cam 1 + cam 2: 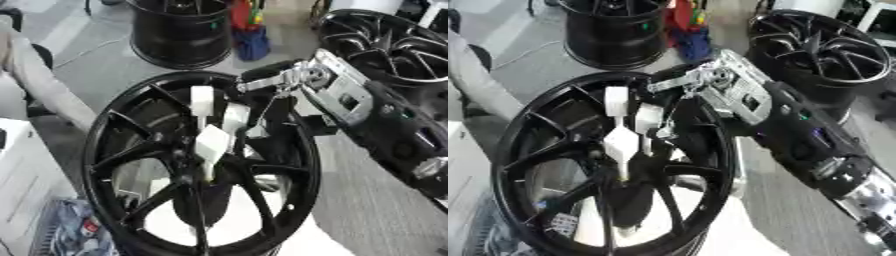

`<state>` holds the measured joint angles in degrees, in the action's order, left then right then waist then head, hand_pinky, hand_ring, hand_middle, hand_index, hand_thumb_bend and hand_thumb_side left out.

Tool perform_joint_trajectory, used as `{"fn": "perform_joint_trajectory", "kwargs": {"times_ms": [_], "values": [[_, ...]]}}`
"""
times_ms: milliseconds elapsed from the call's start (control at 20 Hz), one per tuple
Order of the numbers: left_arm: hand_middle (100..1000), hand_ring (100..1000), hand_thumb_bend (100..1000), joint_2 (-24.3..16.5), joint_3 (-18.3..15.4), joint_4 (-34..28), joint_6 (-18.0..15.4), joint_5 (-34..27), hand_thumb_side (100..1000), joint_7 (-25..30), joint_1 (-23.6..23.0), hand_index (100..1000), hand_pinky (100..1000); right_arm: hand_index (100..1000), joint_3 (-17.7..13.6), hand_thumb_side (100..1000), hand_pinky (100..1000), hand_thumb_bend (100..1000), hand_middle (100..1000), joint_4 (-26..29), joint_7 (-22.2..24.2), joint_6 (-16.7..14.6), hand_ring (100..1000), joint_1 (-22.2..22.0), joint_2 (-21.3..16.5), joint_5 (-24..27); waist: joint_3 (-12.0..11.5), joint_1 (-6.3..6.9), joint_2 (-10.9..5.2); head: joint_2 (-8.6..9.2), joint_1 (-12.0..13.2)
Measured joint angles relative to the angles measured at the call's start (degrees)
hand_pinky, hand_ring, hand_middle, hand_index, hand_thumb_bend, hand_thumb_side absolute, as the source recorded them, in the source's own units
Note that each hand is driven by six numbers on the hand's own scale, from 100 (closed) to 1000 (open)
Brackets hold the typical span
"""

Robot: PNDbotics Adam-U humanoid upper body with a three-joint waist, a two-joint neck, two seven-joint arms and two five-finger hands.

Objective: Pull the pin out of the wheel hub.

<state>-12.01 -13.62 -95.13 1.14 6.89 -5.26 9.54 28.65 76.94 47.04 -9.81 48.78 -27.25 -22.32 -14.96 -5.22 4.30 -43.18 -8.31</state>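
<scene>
A large black spoked wheel [114, 150] stands tilted in front of me, its hub [194, 167] near the middle of the view. My right arm comes in from the right, its silver wrist [337, 92] above the rim. My right hand [229, 120] reaches over the wheel toward white-headed pins standing in the hub. The lowest white head sits on a thin pale pin [623, 170] that runs down into the hub. My left hand does not show.
A second black rim [179, 35] stands at the back and a third [824, 47] at the upper right. Red and blue items [249, 32] sit between them. A white box [17, 175] and patterned cloth [74, 230] lie at the lower left.
</scene>
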Motion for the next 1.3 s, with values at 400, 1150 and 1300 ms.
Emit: {"fn": "perform_joint_trajectory", "kwargs": {"times_ms": [400, 1150, 1300], "values": [[628, 589, 516, 0.0, 0.0, 0.0, 0.0, 0.0, 244, 0.0, 0.0, 744, 576, 776, 0.2, 160, 517, 110, 640, -0.21, -1.25, 0.21, 526, -0.24, 0.41, -0.15, -0.21, -0.06, 0.0, 0.0, 0.0], [627, 589, 519, -0.01, 0.0, 0.04, 0.02, 0.02, 241, -0.02, 0.0, 743, 577, 781, -1.65, 151, 488, 109, 638, 6.43, -2.81, 2.36, 504, 1.88, -2.76, 0.79, 0.2, -0.8, -0.61, 0.02, 0.08], [627, 589, 520, -0.05, -0.04, 0.11, 0.11, 0.07, 241, -0.12, -0.02, 743, 578, 782, -2.57, 145, 485, 114, 634, 8.99, -3.12, 2.96, 501, 1.89, -4.9, 1.34, 0.84, -1.17, -0.91, 0.16, 0.48]]}}
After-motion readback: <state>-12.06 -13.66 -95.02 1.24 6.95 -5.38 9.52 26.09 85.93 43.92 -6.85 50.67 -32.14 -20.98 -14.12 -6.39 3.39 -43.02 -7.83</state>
